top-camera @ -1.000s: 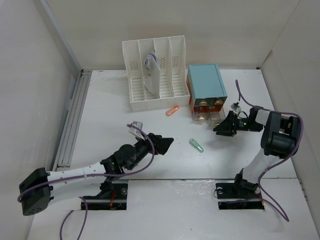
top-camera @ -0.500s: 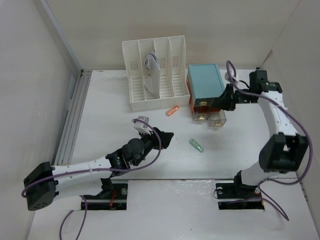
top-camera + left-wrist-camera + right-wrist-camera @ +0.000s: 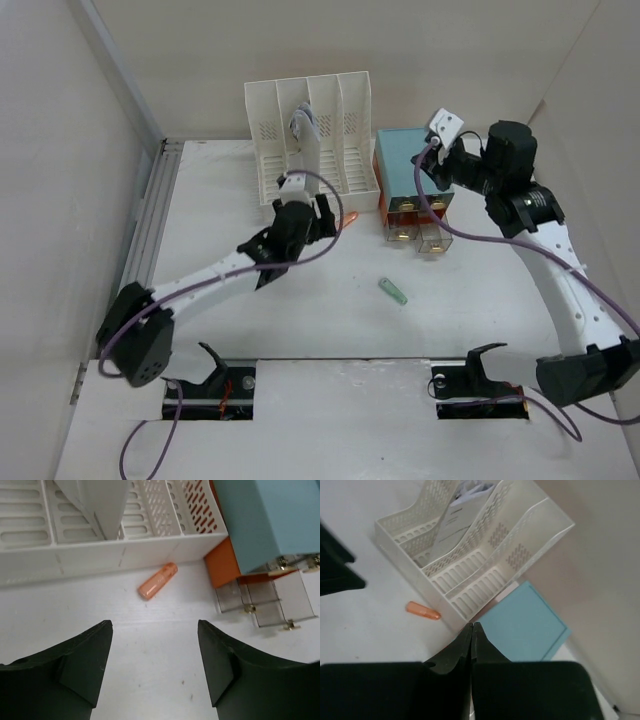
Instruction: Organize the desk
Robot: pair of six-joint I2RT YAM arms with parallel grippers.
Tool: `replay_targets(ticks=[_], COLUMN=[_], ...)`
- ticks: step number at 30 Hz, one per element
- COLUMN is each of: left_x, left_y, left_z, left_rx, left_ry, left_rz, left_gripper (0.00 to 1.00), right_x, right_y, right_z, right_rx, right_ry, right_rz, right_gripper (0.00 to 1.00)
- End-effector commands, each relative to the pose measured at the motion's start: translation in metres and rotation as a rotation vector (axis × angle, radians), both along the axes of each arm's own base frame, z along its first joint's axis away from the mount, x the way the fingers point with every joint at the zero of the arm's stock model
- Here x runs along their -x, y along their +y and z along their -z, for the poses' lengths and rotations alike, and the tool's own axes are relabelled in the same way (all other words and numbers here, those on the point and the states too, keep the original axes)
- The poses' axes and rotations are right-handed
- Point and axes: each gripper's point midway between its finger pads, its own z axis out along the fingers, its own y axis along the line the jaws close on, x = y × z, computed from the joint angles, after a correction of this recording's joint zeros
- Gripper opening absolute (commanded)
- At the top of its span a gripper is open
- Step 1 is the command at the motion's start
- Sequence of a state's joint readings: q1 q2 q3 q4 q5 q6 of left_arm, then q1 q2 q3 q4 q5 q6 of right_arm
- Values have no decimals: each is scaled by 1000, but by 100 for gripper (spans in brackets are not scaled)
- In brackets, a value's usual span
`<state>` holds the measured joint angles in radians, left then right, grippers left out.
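**White surface [image 3: 480, 290], orange capsule straight ahead of the left claw [image 3: 154, 630]**

Walled in by pale panels, the surface carries a white file rack [image 3: 310, 140] and a teal-topped drawer box [image 3: 400, 165] side by side along its far edge. The orange capsule [image 3: 158, 580] lies on bare surface just in front of the rack's front lip, close to the box's near left corner.

The left claw hangs over the surface with its fingers standing apart and nothing between them. In the left wrist view the capsule sits just beyond the fingertips, toward the far edge and about centred on the gap. Its long axis runs on a diagonal to the line joining the two fingers, so closing across its narrow width would probably call for a turn of the wrist as well as a reach forward.

The right claw [image 3: 471, 630] is pressed closed and empty, above the drawer box, so the left arm is the nearer one. A green capsule [image 3: 393, 290] lies alone mid-surface, well apart from both claws.
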<state>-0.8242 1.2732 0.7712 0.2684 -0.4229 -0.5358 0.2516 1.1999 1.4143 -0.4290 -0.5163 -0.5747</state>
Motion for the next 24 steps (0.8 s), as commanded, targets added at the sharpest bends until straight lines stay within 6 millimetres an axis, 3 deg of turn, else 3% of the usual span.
replay_targets(ticks=[1, 3, 8, 9, 10, 11, 17, 24], left_x=[-29, -39, -45, -48, -45, -48, -58, -82], left_y=[-10, -18, -39, -39, -42, -50, -56, -60], left_z=[6, 24, 42, 46, 65, 61, 96, 113], left_rx=[-163, -269, -302, -325, -352, -344, -409, -478], left_ry=[82, 146, 182, 187, 240, 236, 277, 265], left_rz=[125, 185, 360, 388, 421, 453, 484, 455], left_gripper=[67, 70, 70, 68, 66, 64, 49, 46], right_x=[4, 9, 27, 29, 29, 36, 41, 45], right_y=[19, 23, 29, 30, 28, 31, 19, 13], right_z=[5, 7, 7, 7, 8, 3, 18, 20], right_rx=[-77, -80, -93, -95, -82, -83, -85, -96], right_ry=[111, 126, 124, 125, 116, 99, 109, 115], right_rz=[-55, -87, -192, -206, -216, -252, -297, -330], right_gripper=[0, 0, 14, 17, 20, 21, 26, 27])
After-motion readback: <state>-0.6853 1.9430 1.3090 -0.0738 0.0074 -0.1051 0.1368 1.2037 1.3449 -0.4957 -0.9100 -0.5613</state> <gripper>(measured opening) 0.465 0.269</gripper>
